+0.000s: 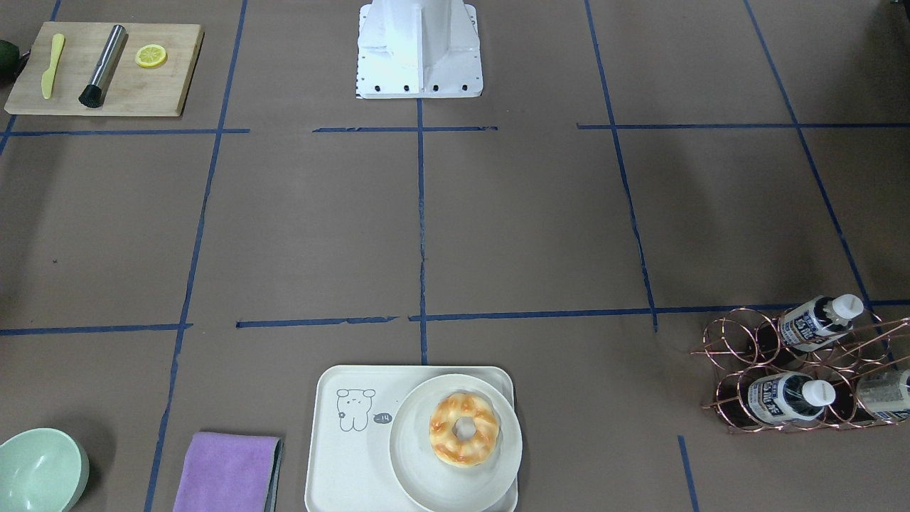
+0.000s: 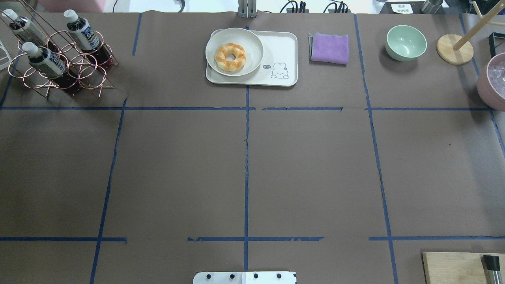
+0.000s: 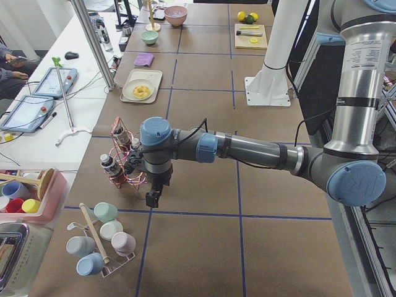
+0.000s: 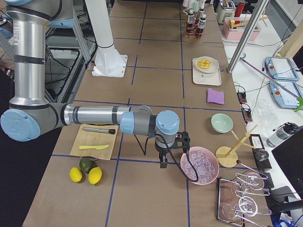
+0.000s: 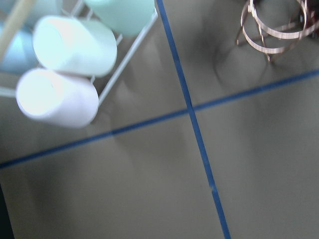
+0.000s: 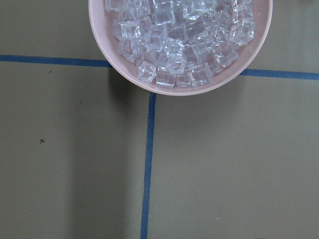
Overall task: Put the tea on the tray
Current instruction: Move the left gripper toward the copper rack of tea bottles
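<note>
Tray at near edge (plate aboard), tea racked at corner

Robotics lab, brown table gridded in blue tape, teach pendants alongside

A long table fills the middle of the room. It is covered in brown paper and marked into large squares by blue tape. Along its far side runs a white bench. A slanted silver post rises where the two meet. The light is even and soft, leaving only faint shadows on the paper.
</note>
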### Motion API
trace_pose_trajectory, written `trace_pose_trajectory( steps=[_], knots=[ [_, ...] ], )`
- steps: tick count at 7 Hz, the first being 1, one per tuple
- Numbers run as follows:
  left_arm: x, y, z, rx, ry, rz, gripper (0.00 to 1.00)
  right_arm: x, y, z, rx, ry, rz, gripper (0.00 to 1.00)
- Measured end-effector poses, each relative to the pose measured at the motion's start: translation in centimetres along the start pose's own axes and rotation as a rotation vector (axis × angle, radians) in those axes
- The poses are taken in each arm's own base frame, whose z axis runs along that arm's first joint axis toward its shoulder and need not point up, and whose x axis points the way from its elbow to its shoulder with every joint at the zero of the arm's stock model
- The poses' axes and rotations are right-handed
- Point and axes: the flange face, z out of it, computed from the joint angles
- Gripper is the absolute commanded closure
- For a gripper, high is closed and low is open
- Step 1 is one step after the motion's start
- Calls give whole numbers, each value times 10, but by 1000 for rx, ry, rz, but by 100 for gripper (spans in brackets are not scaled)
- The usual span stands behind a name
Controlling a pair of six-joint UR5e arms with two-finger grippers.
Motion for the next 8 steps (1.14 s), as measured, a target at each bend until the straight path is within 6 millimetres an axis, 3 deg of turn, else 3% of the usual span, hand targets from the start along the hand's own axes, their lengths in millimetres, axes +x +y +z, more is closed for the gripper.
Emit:
trace_pose_trajectory(
  steps=[3, 8],
  knots=[
    [37, -33, -24, 143, 31, -4, 0, -2, -1, 0, 0, -1, -2, 0],
    [160, -71, 5, 472, 141, -179, 0, -2, 0, 2, -4, -5, 0, 0]
  ],
)
